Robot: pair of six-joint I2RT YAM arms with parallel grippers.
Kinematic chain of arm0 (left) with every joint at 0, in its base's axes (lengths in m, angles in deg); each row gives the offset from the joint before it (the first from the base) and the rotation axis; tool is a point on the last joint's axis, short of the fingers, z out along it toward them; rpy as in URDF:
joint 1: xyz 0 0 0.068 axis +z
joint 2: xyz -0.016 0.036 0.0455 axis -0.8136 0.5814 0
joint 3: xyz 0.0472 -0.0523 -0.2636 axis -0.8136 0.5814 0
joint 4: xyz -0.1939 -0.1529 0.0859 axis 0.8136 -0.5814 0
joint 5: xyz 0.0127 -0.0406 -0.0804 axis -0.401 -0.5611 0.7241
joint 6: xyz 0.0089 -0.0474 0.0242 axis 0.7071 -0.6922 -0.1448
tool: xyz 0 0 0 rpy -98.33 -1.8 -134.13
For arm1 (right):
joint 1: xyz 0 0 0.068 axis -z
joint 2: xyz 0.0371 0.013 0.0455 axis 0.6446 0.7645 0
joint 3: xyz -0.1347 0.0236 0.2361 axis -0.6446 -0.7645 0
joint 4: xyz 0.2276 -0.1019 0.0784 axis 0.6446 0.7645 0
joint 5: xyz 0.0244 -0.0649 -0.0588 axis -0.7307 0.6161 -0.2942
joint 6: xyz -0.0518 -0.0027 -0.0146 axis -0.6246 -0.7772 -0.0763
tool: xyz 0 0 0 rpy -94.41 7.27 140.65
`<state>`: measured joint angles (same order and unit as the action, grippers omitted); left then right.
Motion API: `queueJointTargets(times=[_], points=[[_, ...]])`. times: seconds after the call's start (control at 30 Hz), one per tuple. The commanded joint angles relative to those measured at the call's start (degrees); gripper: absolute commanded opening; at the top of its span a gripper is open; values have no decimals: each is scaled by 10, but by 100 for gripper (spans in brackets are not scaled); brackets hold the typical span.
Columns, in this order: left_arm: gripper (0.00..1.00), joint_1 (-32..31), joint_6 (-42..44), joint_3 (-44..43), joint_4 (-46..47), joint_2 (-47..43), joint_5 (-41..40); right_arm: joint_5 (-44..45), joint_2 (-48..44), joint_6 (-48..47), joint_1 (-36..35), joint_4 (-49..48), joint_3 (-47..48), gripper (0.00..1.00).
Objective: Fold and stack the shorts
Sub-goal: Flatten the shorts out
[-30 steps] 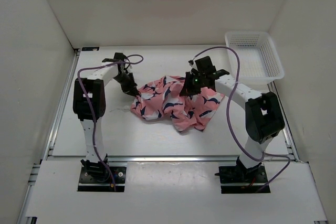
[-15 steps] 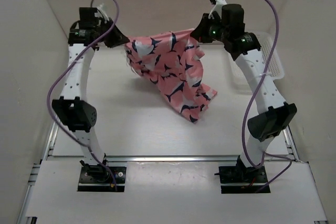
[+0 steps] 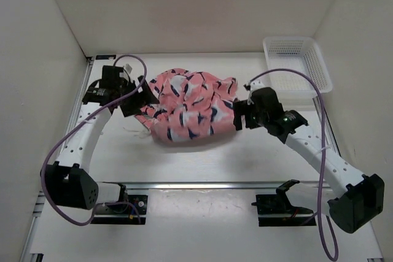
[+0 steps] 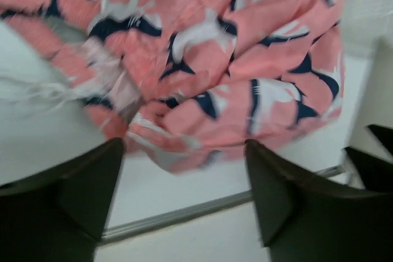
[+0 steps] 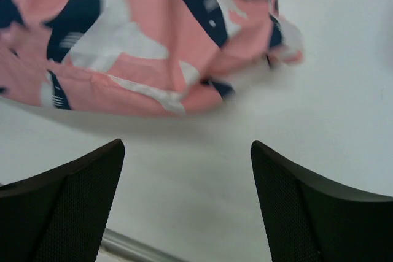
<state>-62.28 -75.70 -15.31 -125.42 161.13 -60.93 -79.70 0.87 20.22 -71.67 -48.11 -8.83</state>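
shorts [image 3: 187, 107] lie in a loose coral mound between our two arms. half a second ago they hung high and stretched from one pincer to the other, and a second ago they sat crumpled low on the table [image 3: 258, 157]. so we have let them go: the lift is over and the cloth has dropped. it is blurred in both wrist views, so it may not have fully settled. it has not come down flat. we judge it bunched with no fold made yet, so the task is barely begun and a fresh grasp at an edge will likely be needed. left pincer [image 3: 142, 99] is released, its fingers spread wide with nothing between them, and the shorts are just ahead of its tips. right pincer [image 3: 238, 115] is likewise released, with bare table between its fingers and the shorts' edge ahead and to its left, near but apart. the table is plain matte white, boxed by pale walls [image 3: 37, 59] on three sides, with a metal rail [image 3: 196, 185] behind both pincers, toward the arm bases. white mesh basket [image 3: 298, 65] stands well beyond the right pincer, in the far corner.
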Motion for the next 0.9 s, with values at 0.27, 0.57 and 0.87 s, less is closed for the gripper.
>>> queueJointTargets(times=[0.27, 0.57, 0.87], points=[[25, 105, -15, 19, -6, 93, -97, 41, 21, 156, -29, 2, 42, 0], [76, 111, -22, -56, -1, 286, -111, 8, 285, 131, -272, 28, 208, 75], [79, 67, -17, -53, -7, 296, -166, -41, 301, 153, -238, 22, 193, 72]])
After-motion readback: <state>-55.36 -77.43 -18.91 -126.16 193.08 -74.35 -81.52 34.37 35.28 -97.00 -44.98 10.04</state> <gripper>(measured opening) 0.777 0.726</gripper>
